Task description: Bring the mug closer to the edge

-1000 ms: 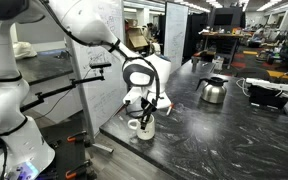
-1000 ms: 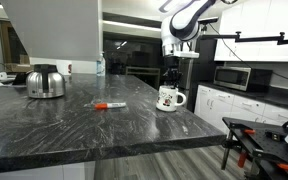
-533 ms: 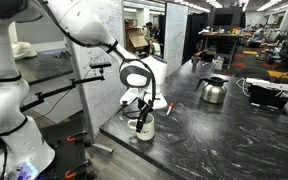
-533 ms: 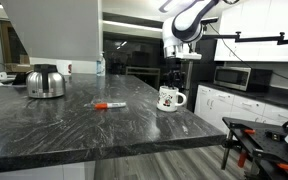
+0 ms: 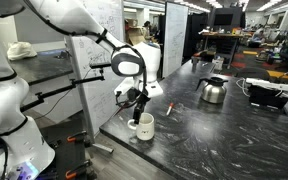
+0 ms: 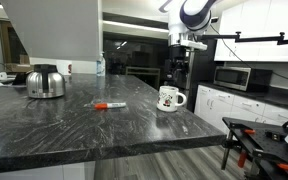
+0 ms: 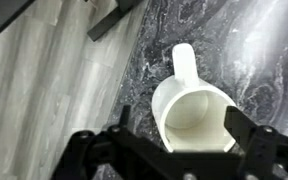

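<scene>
Now, biggest first: dark marbled bench (image 5: 224,140), filling both exterior views, with its edge (image 7: 132,75) running diagonally past wooden floor in the wrist view. Next, white Panda arm (image 5: 76,18), reaching over the near corner. Further back, silver kettle (image 6: 46,82), well apart from everything that matters. Then the tool (image 5: 136,110): raised since half a second ago, no longer down around the mug but hanging just above it, spread wide and holding nothing, dark fingers (image 7: 252,138) straddling the rim from above. Below that, white mug (image 7: 196,120), upright, empty, handle pointing toward the top of the wrist view, set just beside the edge. Probably means release done and the task essentially complete, with only a clean withdrawal left. Smallest, red marker (image 6: 109,105), lying flat mid-bench.
</scene>
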`<action>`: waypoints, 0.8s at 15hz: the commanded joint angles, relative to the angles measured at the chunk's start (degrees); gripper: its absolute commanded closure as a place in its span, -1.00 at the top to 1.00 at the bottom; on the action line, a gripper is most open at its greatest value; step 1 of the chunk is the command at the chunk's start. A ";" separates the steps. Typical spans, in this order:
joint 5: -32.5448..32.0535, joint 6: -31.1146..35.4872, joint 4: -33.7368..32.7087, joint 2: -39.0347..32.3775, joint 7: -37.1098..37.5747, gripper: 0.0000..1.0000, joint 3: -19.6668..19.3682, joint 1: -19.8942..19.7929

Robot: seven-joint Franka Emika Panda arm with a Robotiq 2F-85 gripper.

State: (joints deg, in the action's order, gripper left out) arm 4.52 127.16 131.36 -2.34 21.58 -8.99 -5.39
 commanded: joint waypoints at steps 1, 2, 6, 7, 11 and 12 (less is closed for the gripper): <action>-1.96 0.57 4.24 7.45 1.11 1.00 1.83 0.33; -3.33 0.50 4.58 9.28 1.24 1.00 2.76 0.51; -7.38 -2.44 4.03 14.19 1.64 1.00 6.76 0.95; -7.88 -2.67 3.83 14.83 1.78 1.00 7.55 0.98; -8.06 -4.21 2.89 15.79 1.29 1.00 9.13 1.05; -7.95 -4.33 2.40 15.62 1.30 1.00 9.32 1.08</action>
State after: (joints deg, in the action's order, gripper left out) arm -2.30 124.45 134.29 12.82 21.93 -0.36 -4.18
